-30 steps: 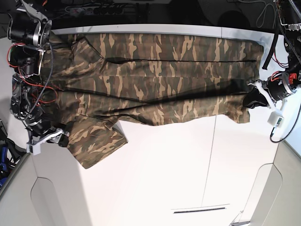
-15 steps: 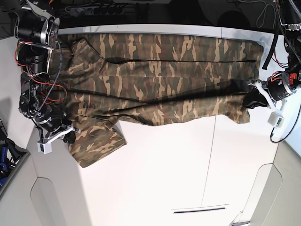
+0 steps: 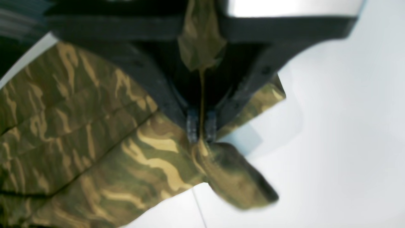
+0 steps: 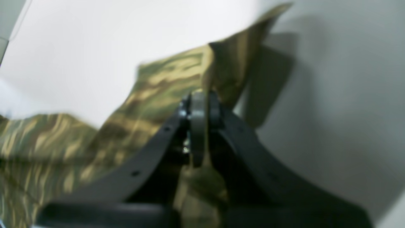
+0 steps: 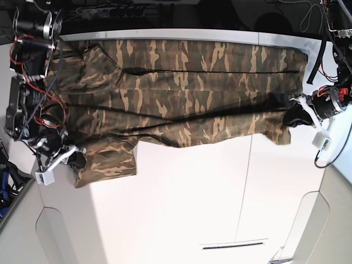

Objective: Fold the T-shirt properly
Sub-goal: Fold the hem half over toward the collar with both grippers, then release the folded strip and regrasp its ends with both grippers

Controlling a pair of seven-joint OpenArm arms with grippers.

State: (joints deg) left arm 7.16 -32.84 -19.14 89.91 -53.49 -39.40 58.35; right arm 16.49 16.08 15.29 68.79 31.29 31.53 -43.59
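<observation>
Both my grippers are closed on cloth. My left gripper (image 3: pixel 201 128) has its two black fingers pressed together on a thin fold of the T-shirt (image 5: pixel 187 93), and some cloth bunches up between the finger bases. My right gripper (image 4: pixel 198 106) is also shut tight on an edge of the shirt, with fabric running down between its fingers; this view is blurred, so I cannot tell which part of the garment it is.

I work on a white table (image 5: pixel 192 198) with a thin seam line and a dark slot near the edge farthest from the shirt. Beyond the shirt, past the table edge, the room is dark, with cables and a power strip (image 5: pixel 107 9).

I count one T-shirt, one table and two grippers. In the base view the shirt lies spread in a long band across the table, close to its dark far edge. One sleeve (image 5: pixel 107 162) sticks out from the band toward the bare white middle of the table, and my right gripper (image 5: pixel 74 159) holds it at its outer end. My left gripper (image 5: pixel 297 115) grips the opposite end of the shirt, at the corner nearest the bare table.
</observation>
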